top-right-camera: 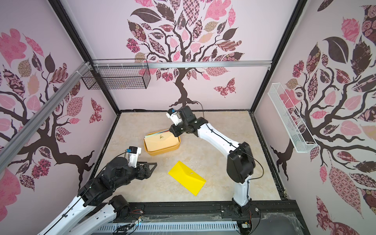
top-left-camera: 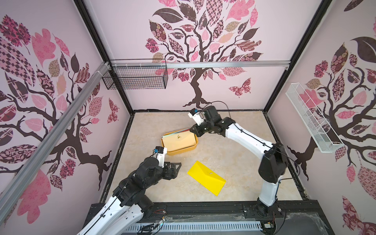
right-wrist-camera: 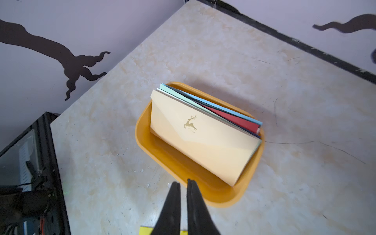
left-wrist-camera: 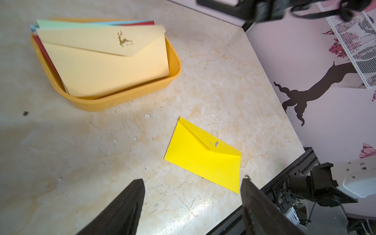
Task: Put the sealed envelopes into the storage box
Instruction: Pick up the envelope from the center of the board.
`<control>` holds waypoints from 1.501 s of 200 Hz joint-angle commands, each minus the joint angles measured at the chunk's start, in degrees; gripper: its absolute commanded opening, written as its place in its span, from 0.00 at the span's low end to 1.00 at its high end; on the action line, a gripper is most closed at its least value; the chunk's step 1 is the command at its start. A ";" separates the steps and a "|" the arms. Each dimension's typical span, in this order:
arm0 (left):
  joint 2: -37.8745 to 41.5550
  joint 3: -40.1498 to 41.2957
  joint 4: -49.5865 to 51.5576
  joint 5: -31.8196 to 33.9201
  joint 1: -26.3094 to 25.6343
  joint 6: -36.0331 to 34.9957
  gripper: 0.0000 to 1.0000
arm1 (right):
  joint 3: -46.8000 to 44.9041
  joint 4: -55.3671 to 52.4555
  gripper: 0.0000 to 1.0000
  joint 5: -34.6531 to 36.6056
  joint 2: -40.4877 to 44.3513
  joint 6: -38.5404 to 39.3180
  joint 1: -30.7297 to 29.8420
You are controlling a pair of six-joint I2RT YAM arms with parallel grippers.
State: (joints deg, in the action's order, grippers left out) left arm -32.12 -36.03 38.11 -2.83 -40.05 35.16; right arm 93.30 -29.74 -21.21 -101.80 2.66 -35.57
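- The flat yellow paper envelope (top-left-camera: 206, 177) lies alone on the marble-patterned tabletop (top-left-camera: 244, 162), lower centre in both top views, well apart from the shallow orange-yellow plastic storage box (top-left-camera: 181, 152).
- In the box at mid-frame leans a stack of envelopes, with a cream deer-emblem envelope (top-left-camera: 180, 142) on top.
- We judge the yellow one to be light, thin, bendable and slick against the table. A pinch on a free edge or corner looks best.
- The left gripper (left-wrist-camera: 193, 180) stands wide open and empty near it.
- The right gripper (right-wrist-camera: 183, 181) hangs by the box's rim, jaws barely parted, gripping nothing.
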 commanded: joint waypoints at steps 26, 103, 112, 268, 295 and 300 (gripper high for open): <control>-12.16 6.74 -15.05 -12.76 -0.47 10.27 0.74 | -17.21 -3.17 0.29 -0.73 10.86 -7.33 3.41; -33.14 9.53 -35.90 -13.08 -10.24 18.08 0.69 | -37.98 -0.87 0.23 -3.46 10.81 -14.66 4.00; -34.62 9.48 -37.53 -13.24 -10.39 18.65 0.70 | -39.65 0.59 0.22 -3.76 10.51 -15.49 4.00; -39.78 12.81 -33.92 -12.53 -11.71 20.22 0.64 | -55.67 10.68 0.34 -12.27 12.40 -26.26 3.40; -42.40 12.90 -36.41 -13.82 -11.71 20.53 0.61 | -56.16 12.79 0.34 -13.65 11.44 -27.47 2.20; -42.88 12.82 -37.10 -13.95 -11.77 20.54 0.60 | -56.12 13.32 0.34 -14.17 11.16 -27.75 1.93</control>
State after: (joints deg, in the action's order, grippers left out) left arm -72.55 -23.57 2.35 -15.94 -51.44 55.53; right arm 38.44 -16.27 -34.79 -89.52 -23.14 -32.18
